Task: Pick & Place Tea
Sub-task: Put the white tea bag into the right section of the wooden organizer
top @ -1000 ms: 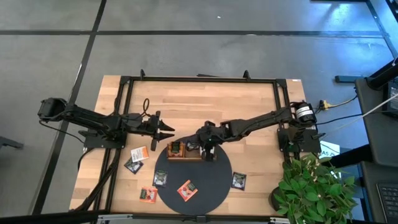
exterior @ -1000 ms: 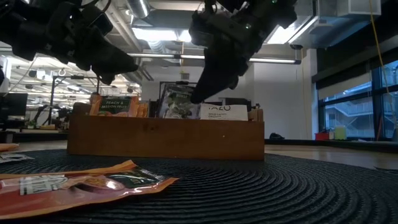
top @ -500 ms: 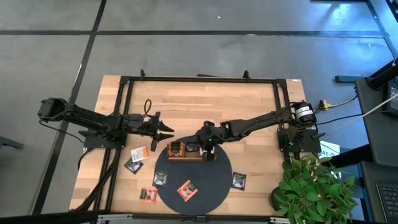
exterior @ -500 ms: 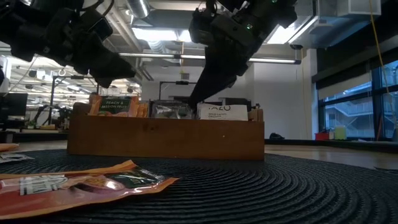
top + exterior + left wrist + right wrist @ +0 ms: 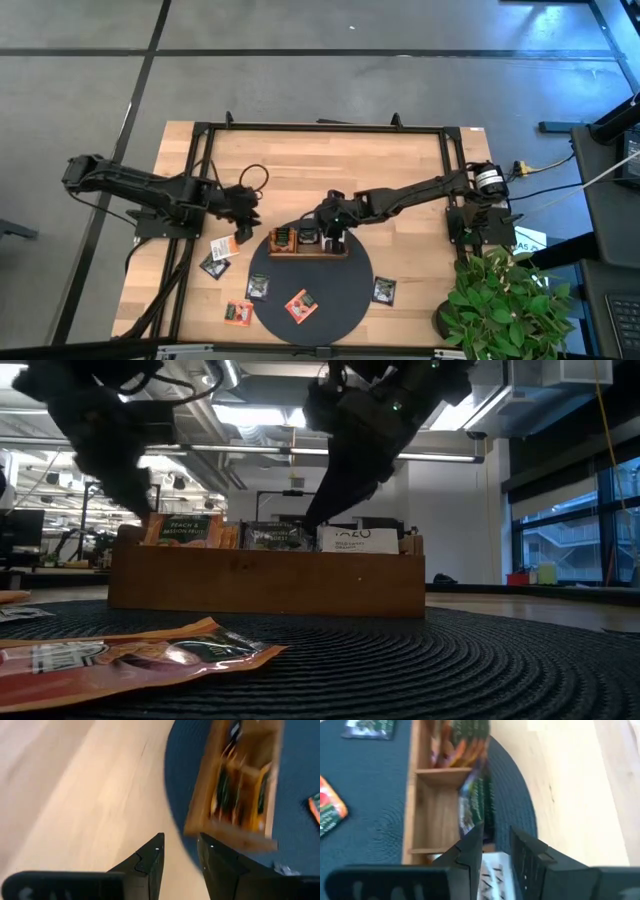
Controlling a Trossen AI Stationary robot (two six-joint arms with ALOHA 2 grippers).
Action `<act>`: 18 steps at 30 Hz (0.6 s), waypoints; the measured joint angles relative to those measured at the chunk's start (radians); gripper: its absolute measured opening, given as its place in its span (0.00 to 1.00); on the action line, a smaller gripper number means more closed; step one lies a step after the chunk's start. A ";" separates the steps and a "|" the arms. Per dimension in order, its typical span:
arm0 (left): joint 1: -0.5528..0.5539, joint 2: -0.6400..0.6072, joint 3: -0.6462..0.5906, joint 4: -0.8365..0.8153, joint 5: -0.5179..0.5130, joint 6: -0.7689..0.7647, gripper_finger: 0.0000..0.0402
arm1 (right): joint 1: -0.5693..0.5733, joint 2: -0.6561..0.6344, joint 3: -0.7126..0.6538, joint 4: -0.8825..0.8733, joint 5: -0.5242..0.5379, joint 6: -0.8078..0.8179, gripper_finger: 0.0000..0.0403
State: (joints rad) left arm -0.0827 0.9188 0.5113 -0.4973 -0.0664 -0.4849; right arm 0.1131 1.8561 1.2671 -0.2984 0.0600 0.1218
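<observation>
While my right gripper [image 5: 492, 851] hangs parted, empty, over the tray [image 5: 310, 250] mid-frame, left gripper [image 5: 180, 852] likewise parted, I'd pinch these light, floppy, slippery sachets [image 5: 300, 305] by an edge.

The long wooden three-compartment tray [image 5: 309, 243] stood on the round woven mat's [image 5: 345, 298] rear edge, sachets upright inside. Two flat tea sachets [image 5: 300, 305] lay on the mat; others [image 5: 218, 256] lay on the table [image 5: 300, 160] beside it.

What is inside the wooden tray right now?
The wooden tray holds upright sachets: an orange one, a dark one in the middle compartment and a white one. The tray's front wall hides their lower halves.
</observation>
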 joint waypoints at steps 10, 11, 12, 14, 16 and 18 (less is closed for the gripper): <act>-0.190 0.023 0.014 -0.289 -0.048 -0.630 0.28 | -0.031 0.000 0.000 -0.079 0.001 0.026 0.25; -0.207 0.029 0.014 -0.309 -0.045 -0.689 0.28 | -0.034 0.000 0.000 -0.081 0.002 0.026 0.25; -0.223 0.035 0.014 -0.322 -0.037 -0.740 0.28 | -0.037 0.000 0.000 -0.083 0.001 0.026 0.25; -0.253 0.053 0.014 -0.328 -0.020 -0.810 0.28 | -0.039 0.000 0.001 -0.090 0.002 0.022 0.25; -0.279 0.073 0.014 -0.328 -0.014 -0.855 0.28 | -0.039 0.000 0.001 -0.090 0.001 0.012 0.25; -0.303 0.101 0.014 -0.327 -0.011 -0.901 0.28 | -0.039 0.000 0.001 -0.090 0.001 -0.002 0.25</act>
State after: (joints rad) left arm -0.3853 1.0194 0.5255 -0.8246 -0.0772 -1.3859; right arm 0.0738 1.8557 1.2682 -0.3882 0.0612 0.1195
